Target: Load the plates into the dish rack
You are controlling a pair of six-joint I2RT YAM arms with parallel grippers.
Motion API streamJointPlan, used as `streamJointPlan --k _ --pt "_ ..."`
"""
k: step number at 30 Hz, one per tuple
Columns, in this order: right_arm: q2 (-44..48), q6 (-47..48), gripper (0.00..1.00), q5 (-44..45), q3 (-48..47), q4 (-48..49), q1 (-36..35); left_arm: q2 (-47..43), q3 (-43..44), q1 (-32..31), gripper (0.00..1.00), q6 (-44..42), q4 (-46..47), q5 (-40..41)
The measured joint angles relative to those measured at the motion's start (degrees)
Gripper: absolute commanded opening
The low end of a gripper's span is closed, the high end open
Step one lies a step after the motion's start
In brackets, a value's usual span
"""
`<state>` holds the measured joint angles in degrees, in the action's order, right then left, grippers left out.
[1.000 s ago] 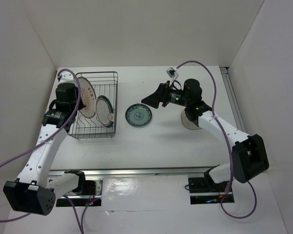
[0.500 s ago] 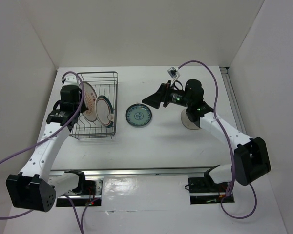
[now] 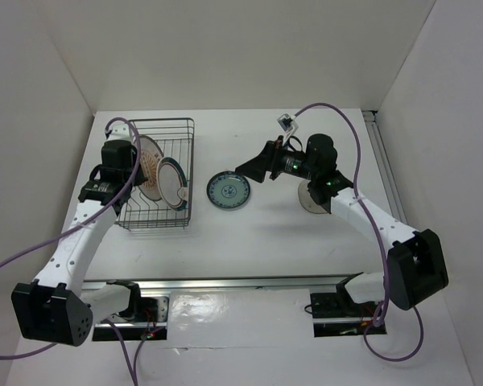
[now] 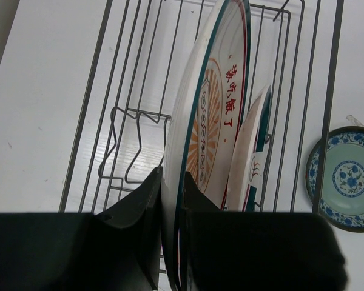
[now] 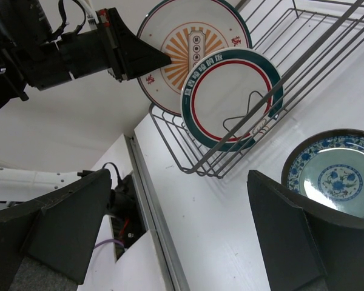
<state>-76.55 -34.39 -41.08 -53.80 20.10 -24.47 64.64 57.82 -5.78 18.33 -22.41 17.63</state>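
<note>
Plates racked: two of four. In the dark grey wire dish rack, the left gripper pinched the rim of the upright white sunburst-centred ceramic plate, and the white plate with teal-and-red rings leaned beside it. The teal-blue patterned round plate lay flat on the white table just right of the rack, not yet loaded. The right gripper hovered near it, jaws spread and empty, arm reaching leftward
</note>
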Motion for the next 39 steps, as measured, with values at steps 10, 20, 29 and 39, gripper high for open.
streamJointPlan --k 10,20,29,39 --pt "0.09 0.0 1.0 0.07 0.61 0.11 -0.02 0.79 0.0 0.0 0.0 0.02 0.11 0.0" --pt "0.11 0.0 1.0 0.11 0.92 0.24 0.0 1.27 -0.09 0.0 0.07 0.02 0.15 -0.02" --pt "0.11 0.0 1.0 0.09 1.01 0.44 0.0 2.19 -0.09 0.0 0.12 0.04 0.15 -0.52" --pt "0.11 0.0 1.0 0.11 1.99 0.57 0.0 3.85 -0.09 -0.04 0.28 0.37 0.22 -1.9"
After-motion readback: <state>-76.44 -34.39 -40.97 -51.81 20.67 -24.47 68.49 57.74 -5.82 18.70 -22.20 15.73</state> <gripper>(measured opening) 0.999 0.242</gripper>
